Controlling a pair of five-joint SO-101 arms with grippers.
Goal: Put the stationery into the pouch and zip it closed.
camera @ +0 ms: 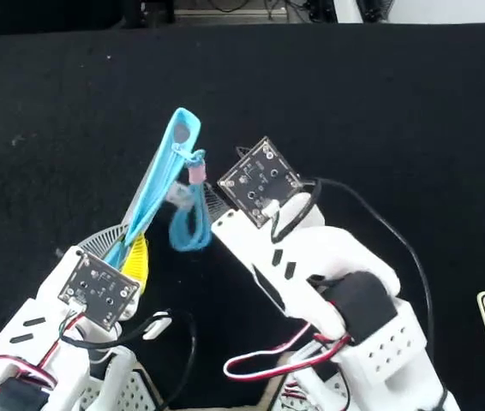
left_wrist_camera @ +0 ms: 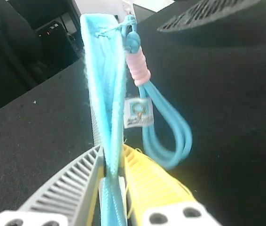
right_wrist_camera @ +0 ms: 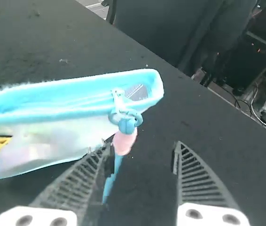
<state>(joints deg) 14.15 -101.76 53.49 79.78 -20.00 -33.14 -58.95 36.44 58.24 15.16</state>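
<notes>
1. The light blue fabric pouch (camera: 161,175) is a flat, narrow, soft case with a fuzzy woven edge band. It is held up off the black felt-like worktop (camera: 354,103), tilted, with one end high.
2. In the right wrist view the pouch's (right_wrist_camera: 67,122) side is a pale, translucent panel. What lies behind it is too blurred to tell.
3. The left gripper (camera: 127,244) is clenched on the pouch's lower end. In the left wrist view, its (left_wrist_camera: 112,162) grey ribbed plastic finger and yellow ribbed plastic finger press the blue fabric (left_wrist_camera: 105,70) between them.
4. At the pouch's upper end, a knotted blue string carries a pink cylindrical bead (left_wrist_camera: 138,68). A smooth blue cord loop (left_wrist_camera: 168,132) hangs slack below it.
5. A small white square label (left_wrist_camera: 138,113) hangs from the pouch's edge, just beside that cord.
6. The right gripper (right_wrist_camera: 142,146) is released beside the pouch's upper end, its two dark ribbed triangular fingers spread partway. The bead (right_wrist_camera: 123,141) sits at the tip of one finger, and the cord runs along that finger's inner side.
</notes>
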